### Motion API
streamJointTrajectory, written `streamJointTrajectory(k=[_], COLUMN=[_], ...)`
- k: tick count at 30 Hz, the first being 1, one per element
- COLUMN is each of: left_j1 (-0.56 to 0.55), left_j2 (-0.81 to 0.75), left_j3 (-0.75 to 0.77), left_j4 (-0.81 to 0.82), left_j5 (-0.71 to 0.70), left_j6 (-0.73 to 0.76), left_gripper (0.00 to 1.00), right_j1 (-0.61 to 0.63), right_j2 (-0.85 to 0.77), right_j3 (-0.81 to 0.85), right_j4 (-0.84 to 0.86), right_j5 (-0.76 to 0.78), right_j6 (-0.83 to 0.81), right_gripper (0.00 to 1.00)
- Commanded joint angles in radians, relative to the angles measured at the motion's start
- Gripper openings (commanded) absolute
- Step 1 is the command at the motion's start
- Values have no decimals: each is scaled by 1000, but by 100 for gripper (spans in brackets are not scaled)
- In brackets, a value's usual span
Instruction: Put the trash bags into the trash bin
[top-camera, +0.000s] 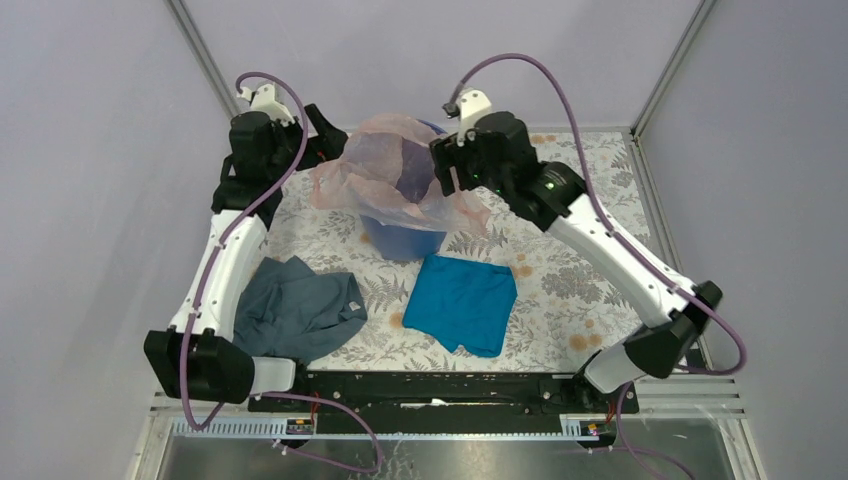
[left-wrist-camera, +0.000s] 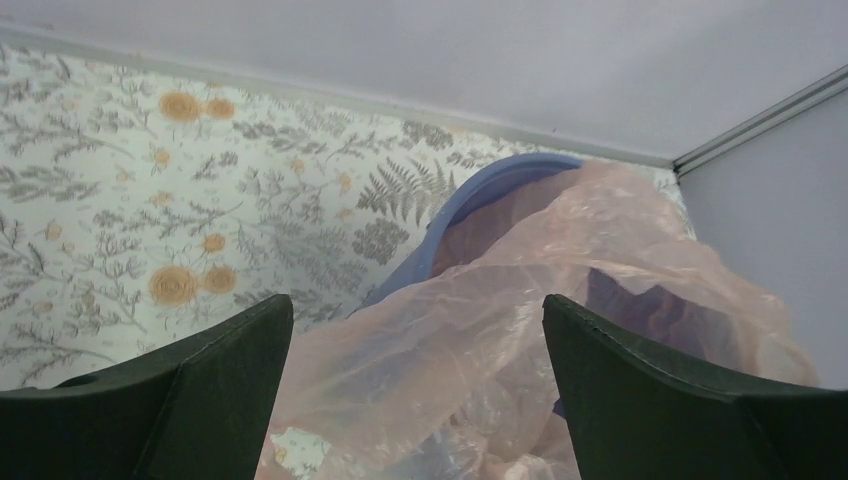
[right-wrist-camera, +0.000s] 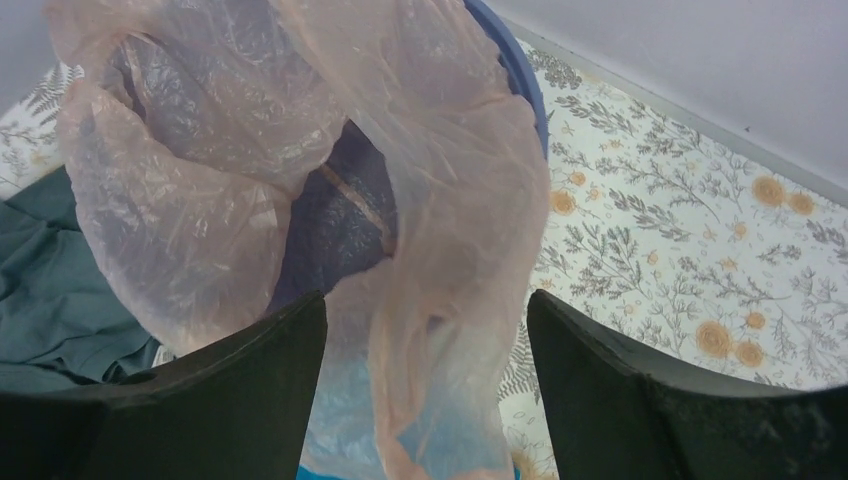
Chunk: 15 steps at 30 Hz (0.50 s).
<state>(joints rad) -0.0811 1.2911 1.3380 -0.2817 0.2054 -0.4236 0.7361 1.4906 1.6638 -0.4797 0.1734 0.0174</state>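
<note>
Both my left gripper (left-wrist-camera: 416, 300) and right gripper (right-wrist-camera: 426, 296) gape empty beside the pink trash bag (top-camera: 350, 175) draped loosely over the rim of the blue trash bin (top-camera: 400, 240), so I judge its slack film could slide outside or snag on a finger.

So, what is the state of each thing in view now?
trash bin: upright, bag draped over its rim.
trash bag: spread open over the bin.
teal cloth: lying flat on the table.
grey cloth: crumpled on the table.
left gripper: open, holding nothing.
right gripper: open, holding nothing.
</note>
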Motion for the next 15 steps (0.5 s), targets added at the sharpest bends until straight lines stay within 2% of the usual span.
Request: streamJointTrajectory(k=[1, 2, 6, 10, 11, 15], left_j1=[4, 4, 24, 148, 181, 239], left_j2=[-11, -7, 4, -83, -114, -145], left_j3=[42, 45, 51, -82, -120, -193], left_j4=[45, 37, -70, -42, -20, 3], left_j5=[4, -11, -150, -144, -124, -57], left_j6=[12, 6, -45, -153, -171, -197], left_gripper=[99, 99, 99, 98, 98, 99], right_j1=[51, 55, 57, 52, 45, -3], right_j2=[82, 98, 139, 147, 155, 200], right_j3=[128, 142, 174, 158, 166, 229], right_j4=[-83, -85, -63, 31, 41, 47], right_j5=[116, 134, 242, 302, 304, 240], right_j6=[-60, -62, -50, -65, -68, -65], right_gripper=[78, 74, 47, 5, 0, 0])
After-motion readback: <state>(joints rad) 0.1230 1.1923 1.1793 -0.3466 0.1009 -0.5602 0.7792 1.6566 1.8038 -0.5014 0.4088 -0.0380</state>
